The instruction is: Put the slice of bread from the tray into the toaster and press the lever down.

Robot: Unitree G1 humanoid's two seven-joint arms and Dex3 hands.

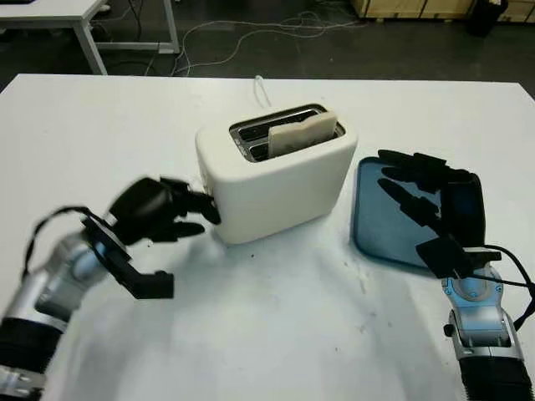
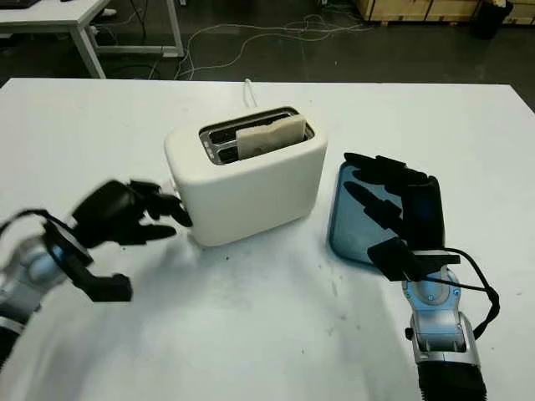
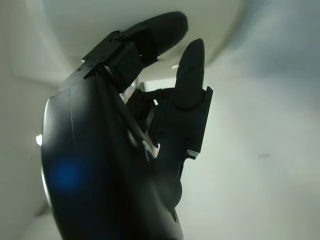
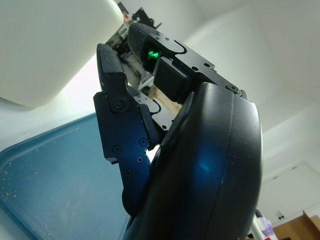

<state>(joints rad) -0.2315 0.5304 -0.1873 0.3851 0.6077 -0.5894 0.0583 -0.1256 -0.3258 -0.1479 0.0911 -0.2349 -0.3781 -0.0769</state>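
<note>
Both arms come in low over the white surface [image 1: 276, 334]. Bread [image 1: 303, 134] already sits in the toaster [image 1: 276, 175]; left hand [image 1: 163, 213], empty and loosely curled at its left end, should find the lever and push straight down. Right hand [image 1: 426, 196] hangs open over the tray [image 1: 376, 225], right of the toaster.

From my station I see the white surface [image 1: 276, 334] carrying a scatter of small dark specks near its middle. Beyond its far edge lies a dark floor [image 1: 334, 58] with pale cables [image 1: 242, 33] looping loosely across it. At the far left stands a second white table [image 1: 58, 12], one of its legs [image 1: 90, 46] angling down to the floor. Along the far right I can make out light wooden crates [image 1: 410, 8], with a dark object just beside them that I cannot identify.
</note>
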